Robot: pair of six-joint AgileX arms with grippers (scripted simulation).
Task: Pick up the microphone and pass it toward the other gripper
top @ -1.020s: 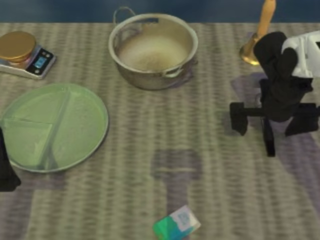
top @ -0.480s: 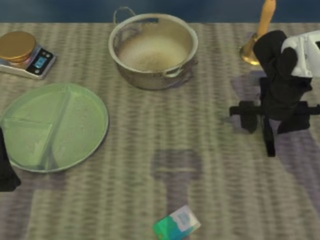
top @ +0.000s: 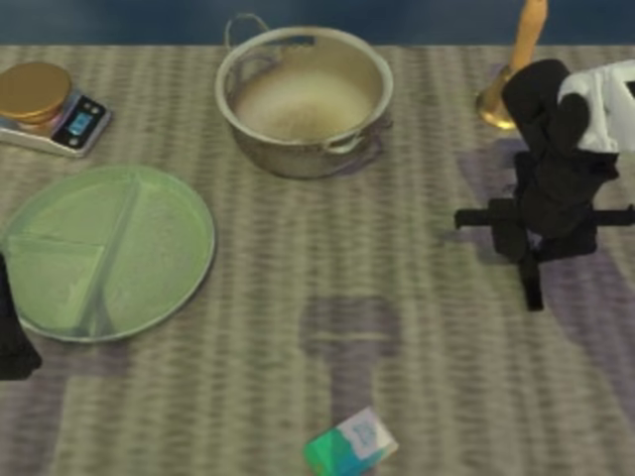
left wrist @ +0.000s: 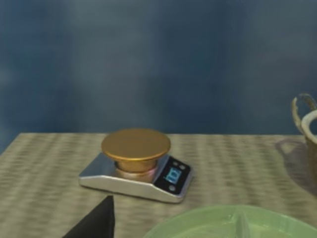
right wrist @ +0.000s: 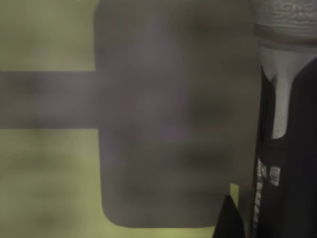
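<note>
Woven beige table fills your top view. Largest items: green divided plate at left, steel pot at upper centre. At right, your right gripper is pinched on the microphone, its black handle pointing toward the bottom edge. The left gripper sits parked at lower left; spread or closed, you cannot tell.

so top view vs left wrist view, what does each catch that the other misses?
Top view only: the right gripper at the table's right, over the microphone, the brass bell, the small carton at the near edge, and the whole pot.

Left wrist view only: most of the blue backdrop behind the table.

Both: the kitchen scale with its gold platform, the green divided plate, a pot handle, and the left gripper, parked at the left edge.
</note>
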